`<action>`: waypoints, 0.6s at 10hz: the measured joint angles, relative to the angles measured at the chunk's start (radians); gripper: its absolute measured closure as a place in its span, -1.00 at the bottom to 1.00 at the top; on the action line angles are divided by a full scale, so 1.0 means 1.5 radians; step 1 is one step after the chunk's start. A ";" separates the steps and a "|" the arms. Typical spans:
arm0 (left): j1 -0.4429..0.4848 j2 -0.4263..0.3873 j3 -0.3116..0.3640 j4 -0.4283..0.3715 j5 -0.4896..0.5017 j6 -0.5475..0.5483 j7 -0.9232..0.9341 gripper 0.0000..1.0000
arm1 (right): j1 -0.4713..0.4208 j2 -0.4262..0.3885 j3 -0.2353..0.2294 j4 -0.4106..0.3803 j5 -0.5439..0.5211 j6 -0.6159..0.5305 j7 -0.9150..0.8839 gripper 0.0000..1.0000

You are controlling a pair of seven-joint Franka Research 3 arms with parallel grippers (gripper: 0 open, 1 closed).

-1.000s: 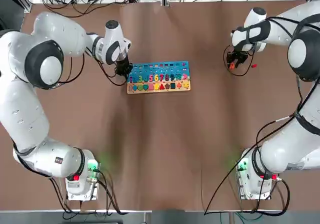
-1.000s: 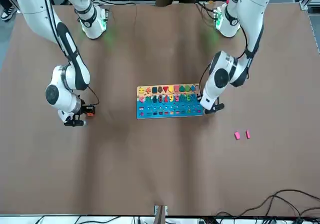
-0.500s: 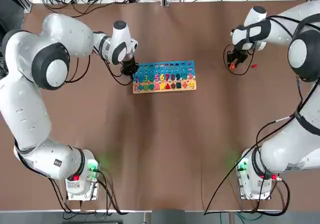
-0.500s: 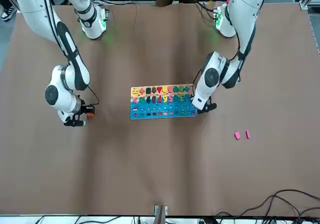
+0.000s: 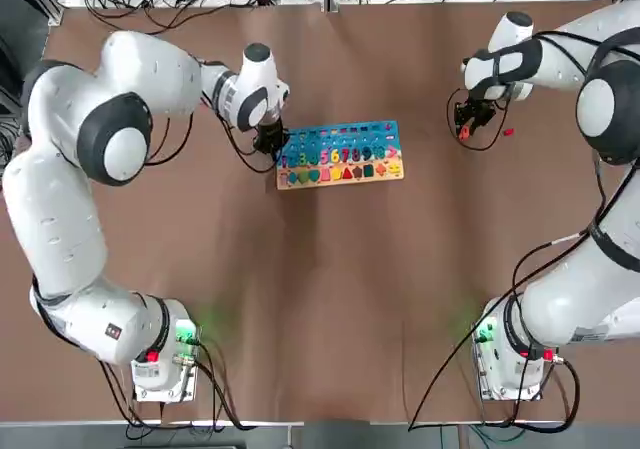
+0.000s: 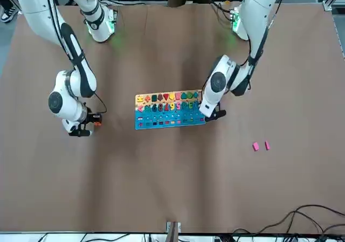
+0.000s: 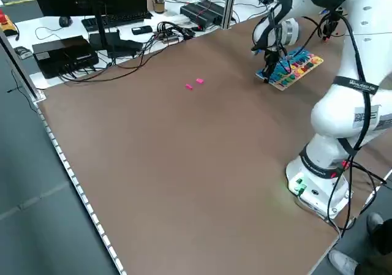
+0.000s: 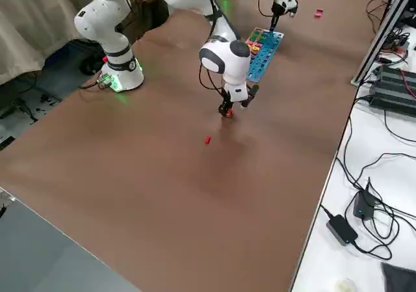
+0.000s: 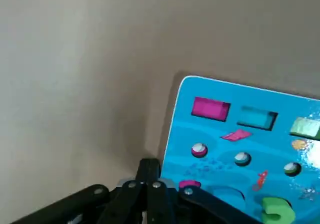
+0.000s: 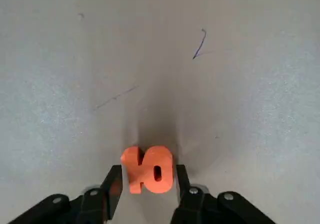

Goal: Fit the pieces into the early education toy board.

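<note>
Shifted toward the right arm since a second ago, the early education toy board (image 5: 340,154) now lies nearer the table's middle, and the left gripper (image 5: 272,143) has travelled with it, fingers pressed fully together and tips down at the board's short end. From the left wrist view those closed fingers (image 9: 149,176) sit right at the edge of the blue field, touching or just beside it; I cannot tell which, though it reads as a push rather than a grasp.

The right gripper (image 10: 146,176) has stayed where it was, its jaws narrower than before and standing either side of the orange "10" piece (image 10: 147,168). Whether the pads already pinch it, I cannot tell; the piece rests on the brown table (image 5: 330,299) between them. Just beyond that gripper, on the side away from the board, lies the small red piece (image 5: 508,131).

Two pink pieces (image 6: 261,145) sit side by side, well apart from both grippers, out past the left gripper and away from the board.

By my judgement the task is barely begun: most of the board's slots look filled, but all four loose pieces are on the table, none yet fitted. Left to do: pick up the "10", carry it to the board and seat it, then the red and the pinks.
</note>
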 joint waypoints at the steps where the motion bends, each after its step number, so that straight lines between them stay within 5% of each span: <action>1: -0.011 0.003 0.002 0.005 0.002 -0.002 -0.006 0.96 | 0.000 0.000 0.000 0.000 0.000 0.002 0.000 -0.03; 6: -0.063 0.039 -0.001 0.076 0.002 -0.063 -0.012 0.96 | 0.000 0.000 0.000 -0.001 0.000 0.010 0.000 -0.03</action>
